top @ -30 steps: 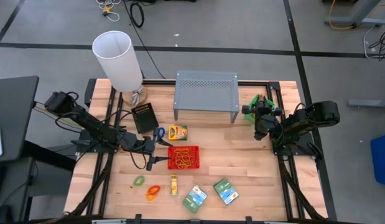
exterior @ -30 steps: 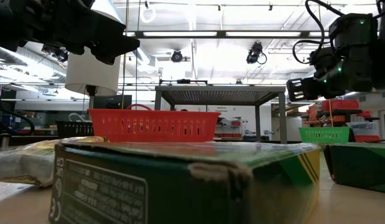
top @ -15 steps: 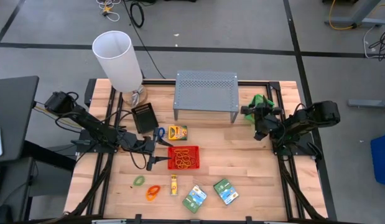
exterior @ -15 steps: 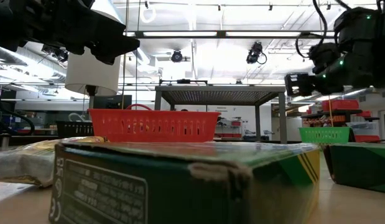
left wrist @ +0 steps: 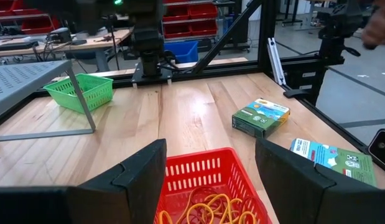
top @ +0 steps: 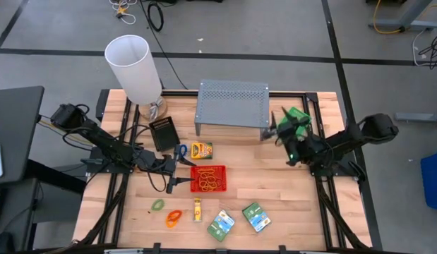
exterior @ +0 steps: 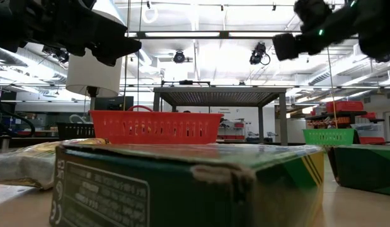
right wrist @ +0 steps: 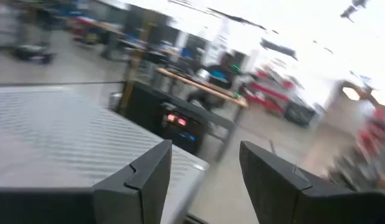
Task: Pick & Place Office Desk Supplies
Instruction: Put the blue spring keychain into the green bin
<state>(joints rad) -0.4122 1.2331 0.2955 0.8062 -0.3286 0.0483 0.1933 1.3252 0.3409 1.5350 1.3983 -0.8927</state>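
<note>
Left arm extends low across the table's left half, its gripper [top: 177, 169] near centre with fingers [left wrist: 130, 180] spread apart and empty. Right arm reaches inward from the right edge, gripper [top: 273, 127] raised, fingers [right wrist: 145, 174] parted, nothing between them.

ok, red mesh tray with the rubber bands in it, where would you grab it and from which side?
Grip the red mesh tray by one rim wall, coming from above, one finger inside and one outside. It sits upright and open-topped, and its thin walls suit a pinch. The left gripper is open beside its left wall, so that wall is probably easiest.
</note>
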